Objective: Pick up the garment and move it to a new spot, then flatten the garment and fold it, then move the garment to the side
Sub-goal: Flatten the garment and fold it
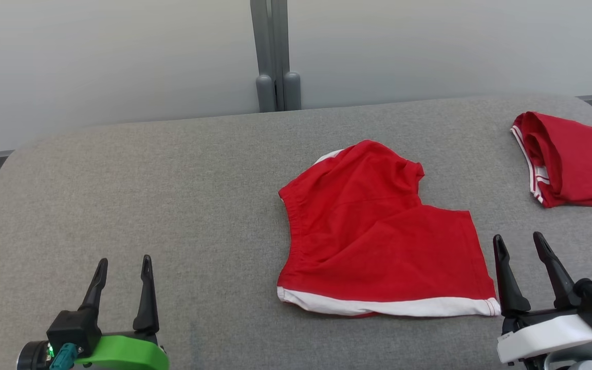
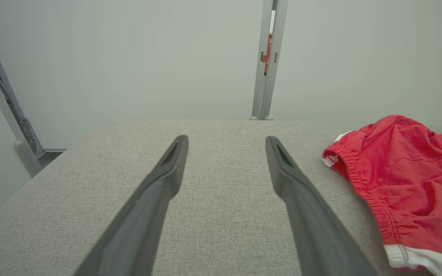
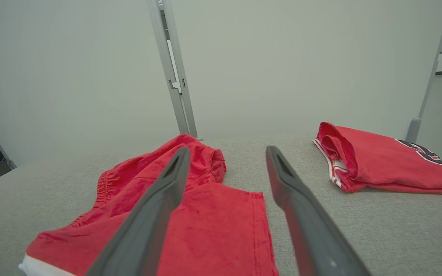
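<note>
At the front edge of the table (image 1: 172,180), red shorts (image 1: 378,231) lie beside the right end effector (image 1: 518,238), which gapes empty like the left end effector (image 1: 124,259).

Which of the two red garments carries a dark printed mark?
The folded jersey at the far right; the shorts in the middle show only red cloth and white trim.

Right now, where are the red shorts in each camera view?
Head view: red shorts right of centre, on the grey surface.
Left wrist view: shorts at the right edge.
Right wrist view: shorts from lower left to centre.
Shared landmark: grey upright post behind the surface.
</note>
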You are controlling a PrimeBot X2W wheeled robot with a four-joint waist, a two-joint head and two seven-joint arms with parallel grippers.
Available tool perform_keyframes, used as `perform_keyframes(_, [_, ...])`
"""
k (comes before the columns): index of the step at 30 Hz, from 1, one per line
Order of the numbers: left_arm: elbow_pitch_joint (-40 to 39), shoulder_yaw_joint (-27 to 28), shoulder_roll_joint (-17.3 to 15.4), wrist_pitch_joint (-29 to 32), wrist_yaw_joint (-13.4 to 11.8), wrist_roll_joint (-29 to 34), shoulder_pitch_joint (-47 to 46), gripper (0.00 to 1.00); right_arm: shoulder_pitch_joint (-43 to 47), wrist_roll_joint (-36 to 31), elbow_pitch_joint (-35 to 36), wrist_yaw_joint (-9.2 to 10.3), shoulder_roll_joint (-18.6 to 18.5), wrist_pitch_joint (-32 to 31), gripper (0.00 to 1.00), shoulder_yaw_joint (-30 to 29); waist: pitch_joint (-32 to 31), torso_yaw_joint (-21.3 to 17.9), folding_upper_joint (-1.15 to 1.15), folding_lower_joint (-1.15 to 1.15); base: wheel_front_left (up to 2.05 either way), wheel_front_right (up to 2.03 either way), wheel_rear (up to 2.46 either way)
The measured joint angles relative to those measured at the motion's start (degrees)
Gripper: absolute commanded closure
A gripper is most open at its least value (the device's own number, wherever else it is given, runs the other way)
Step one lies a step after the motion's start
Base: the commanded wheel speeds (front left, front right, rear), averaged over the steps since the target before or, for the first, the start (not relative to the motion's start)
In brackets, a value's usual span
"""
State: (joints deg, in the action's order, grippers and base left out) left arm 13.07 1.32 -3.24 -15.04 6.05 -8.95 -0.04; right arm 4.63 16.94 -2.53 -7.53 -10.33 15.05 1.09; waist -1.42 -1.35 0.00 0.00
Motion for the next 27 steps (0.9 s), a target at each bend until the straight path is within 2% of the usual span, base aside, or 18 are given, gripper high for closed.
perform_keyframes(27, [0.76,0.12,0.08,0.00,0.94,0.92,0.82,0.00,0.13,0.44,-1.02,0.00,-0.20,0.00,0.00,1.66,-0.87,0.32,0.00,0.00,0.00,0.00,0.00])
